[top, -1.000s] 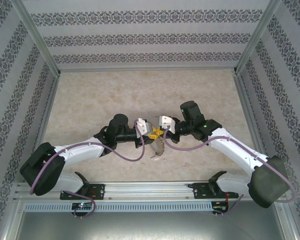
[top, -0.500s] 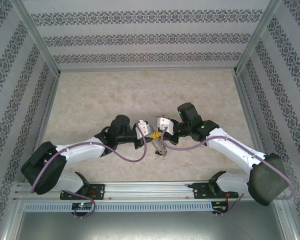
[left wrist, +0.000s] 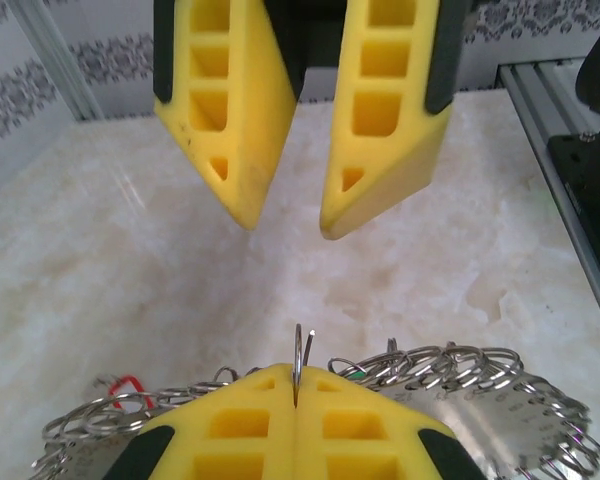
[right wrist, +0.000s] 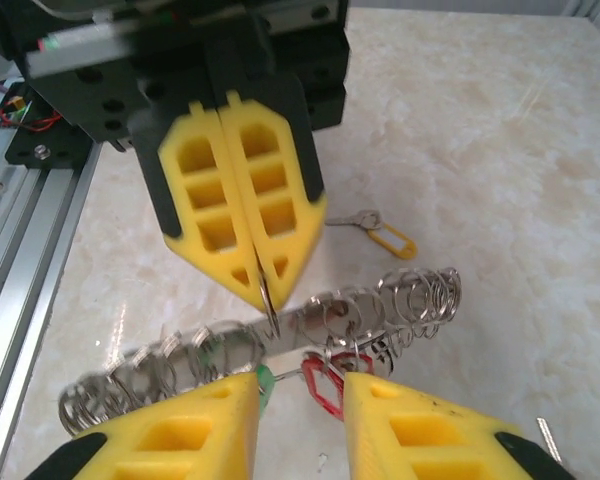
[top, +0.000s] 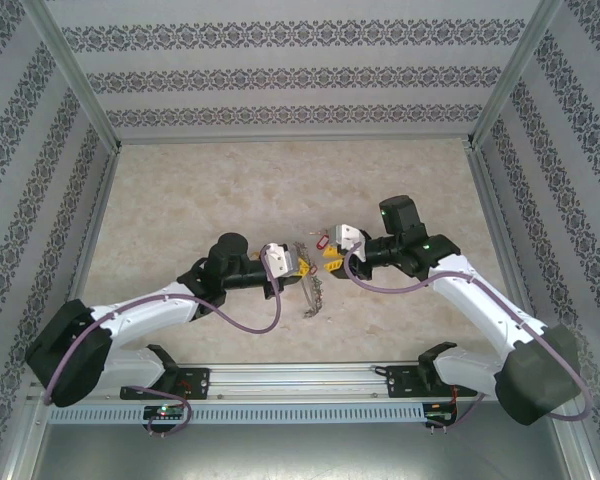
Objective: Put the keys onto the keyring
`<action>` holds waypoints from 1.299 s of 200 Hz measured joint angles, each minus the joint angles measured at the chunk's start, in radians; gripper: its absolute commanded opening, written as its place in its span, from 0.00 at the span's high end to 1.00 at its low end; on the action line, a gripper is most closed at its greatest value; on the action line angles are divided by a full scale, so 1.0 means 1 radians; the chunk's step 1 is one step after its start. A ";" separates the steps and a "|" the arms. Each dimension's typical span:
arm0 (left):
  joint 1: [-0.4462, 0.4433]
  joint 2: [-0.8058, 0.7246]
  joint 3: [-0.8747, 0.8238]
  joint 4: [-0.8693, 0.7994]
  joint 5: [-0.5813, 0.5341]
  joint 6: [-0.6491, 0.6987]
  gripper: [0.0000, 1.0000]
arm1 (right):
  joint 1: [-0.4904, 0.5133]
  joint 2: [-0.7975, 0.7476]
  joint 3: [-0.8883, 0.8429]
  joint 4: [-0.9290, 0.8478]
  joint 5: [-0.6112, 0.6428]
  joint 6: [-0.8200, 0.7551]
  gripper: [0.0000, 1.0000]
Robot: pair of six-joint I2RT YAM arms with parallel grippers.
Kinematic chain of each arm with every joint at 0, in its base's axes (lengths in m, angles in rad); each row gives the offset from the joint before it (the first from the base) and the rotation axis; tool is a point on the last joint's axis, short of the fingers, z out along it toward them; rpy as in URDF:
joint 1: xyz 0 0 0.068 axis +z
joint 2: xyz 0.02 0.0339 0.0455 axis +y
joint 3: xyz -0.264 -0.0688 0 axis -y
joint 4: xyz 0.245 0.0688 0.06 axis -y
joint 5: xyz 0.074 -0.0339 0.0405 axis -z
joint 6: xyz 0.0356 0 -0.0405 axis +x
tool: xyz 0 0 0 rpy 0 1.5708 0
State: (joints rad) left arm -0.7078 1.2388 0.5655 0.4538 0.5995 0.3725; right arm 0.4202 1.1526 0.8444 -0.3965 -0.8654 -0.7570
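Standing by the table point(right wrist: 480, 120), I see the job partly done at best. The left gripper point(right wrist: 263, 285) has its yellow fingers pressed together, pinching one thin wire loop of the keyring point(right wrist: 410, 295) and holding that loop upright. The rest of the coiled chain hangs in the air just beneath it. Facing it, close by, the right gripper point(left wrist: 285, 225) has its jaws apart with nothing between them. A red-tagged key point(right wrist: 325, 385) lies right against the chain just in front of those open fingers, beside a green tag point(right wrist: 265, 378). Whether the red one is actually threaded on, I cannot tell. A yellow-tagged key point(right wrist: 380, 235) plainly is not: it lies loose on the marble beyond the left gripper, apart from the chain. By my reckoning that key remains to be fetched and worked onto the held loop.
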 measured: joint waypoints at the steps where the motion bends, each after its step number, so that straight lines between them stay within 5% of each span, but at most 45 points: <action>1: 0.000 -0.002 0.000 0.000 0.000 0.001 1.00 | 0.000 -0.002 0.000 0.000 0.000 0.000 0.64; 65: 0.000 -0.056 0.013 -0.050 0.051 0.033 1.00 | 0.023 -0.041 -0.050 0.094 0.003 0.027 0.67; 158: 0.001 -0.006 0.013 0.075 0.074 -0.116 1.00 | 0.101 -0.041 -0.098 0.195 0.005 0.082 0.71; 219: 0.001 0.005 0.013 0.078 0.090 -0.139 1.00 | 0.099 -0.045 -0.116 0.227 0.021 0.103 1.00; 237: 0.001 0.008 0.013 0.078 0.093 -0.143 1.00 | 0.099 -0.047 -0.117 0.223 0.024 0.101 1.00; 260: 0.001 0.017 0.018 0.070 0.093 -0.146 0.80 | 0.100 -0.047 -0.116 0.206 0.039 0.085 1.00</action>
State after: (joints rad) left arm -0.7071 1.2556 0.5831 0.5236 0.6922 0.2264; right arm 0.5201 1.1057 0.7280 -0.1902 -0.8268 -0.6716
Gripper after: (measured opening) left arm 0.105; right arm 0.050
